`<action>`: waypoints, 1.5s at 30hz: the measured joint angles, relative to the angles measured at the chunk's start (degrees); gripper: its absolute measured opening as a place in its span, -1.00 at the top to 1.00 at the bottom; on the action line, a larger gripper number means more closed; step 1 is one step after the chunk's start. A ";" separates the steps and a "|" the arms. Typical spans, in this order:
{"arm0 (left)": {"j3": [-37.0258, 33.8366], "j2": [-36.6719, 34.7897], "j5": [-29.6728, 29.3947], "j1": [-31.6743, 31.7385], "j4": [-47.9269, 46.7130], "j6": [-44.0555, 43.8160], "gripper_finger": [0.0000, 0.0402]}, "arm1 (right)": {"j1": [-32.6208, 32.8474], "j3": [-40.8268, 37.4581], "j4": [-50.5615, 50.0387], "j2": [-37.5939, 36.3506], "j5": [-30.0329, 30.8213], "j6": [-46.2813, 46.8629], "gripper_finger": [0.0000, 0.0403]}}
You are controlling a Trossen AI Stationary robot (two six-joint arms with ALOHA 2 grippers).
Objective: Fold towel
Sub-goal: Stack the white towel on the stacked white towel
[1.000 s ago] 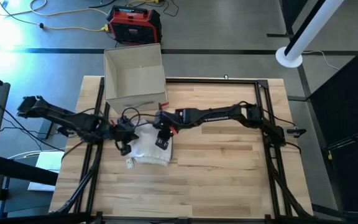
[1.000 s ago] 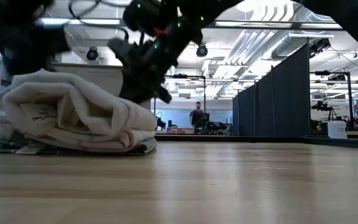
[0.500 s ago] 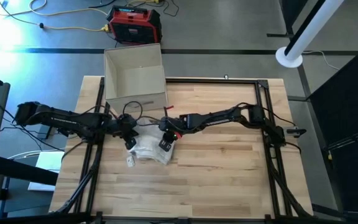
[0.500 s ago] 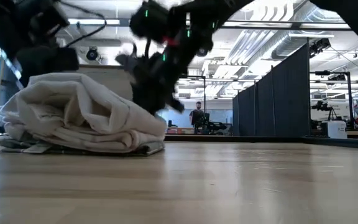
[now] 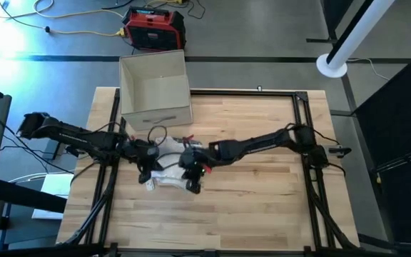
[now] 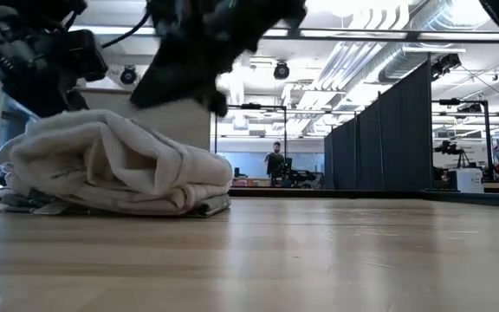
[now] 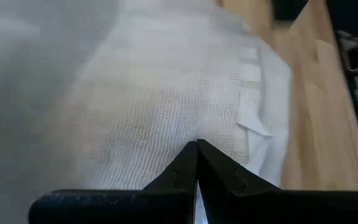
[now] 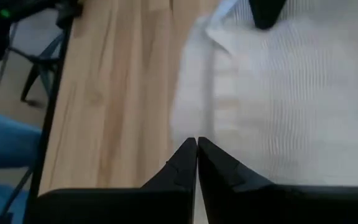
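High view showed your towel (image 5: 168, 170) bunched on the table (image 5: 262, 207), between both arms. Left gripper (image 7: 196, 163) and right gripper (image 8: 196, 157) were clenched empty above it, probably to press the fold.

Two slim black arms are showing jointed segments, with thin black cables looping loosely near the wrists. The left gripper (image 5: 147, 171) is showing dark, blocky fingers (image 7: 178, 177) tapering to pointed tips pressed together. The right gripper (image 5: 192, 183) is wearing small red accents just behind its matching black fingers (image 8: 182, 163).
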 joint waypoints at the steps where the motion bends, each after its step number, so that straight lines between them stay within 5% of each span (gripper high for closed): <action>1: -1.34 0.75 -0.02 -0.61 1.48 -1.22 1.00 | -0.16 -0.02 0.60 0.82 -0.88 0.19 1.00; 11: -4.42 3.15 -3.73 -1.30 1.18 -12.77 1.00 | -1.52 0.11 -5.22 5.46 2.35 1.17 1.00; 20: 7.55 1.60 -4.99 0.96 -7.63 -8.08 1.00 | -3.61 0.87 -10.53 -4.41 6.23 -1.66 1.00; 28: 9.92 2.15 -17.63 7.17 -19.05 -2.22 1.00 | -8.63 -1.38 -8.17 -3.72 11.86 -2.64 1.00; 33: 7.43 3.92 -22.78 13.41 -17.85 -2.64 1.00 | -13.06 -5.06 -4.90 -1.59 14.76 0.81 1.00; 45: 6.96 7.60 -15.37 22.59 -17.39 0.35 1.00 | -15.83 -6.87 -7.30 -5.84 14.96 -0.50 1.00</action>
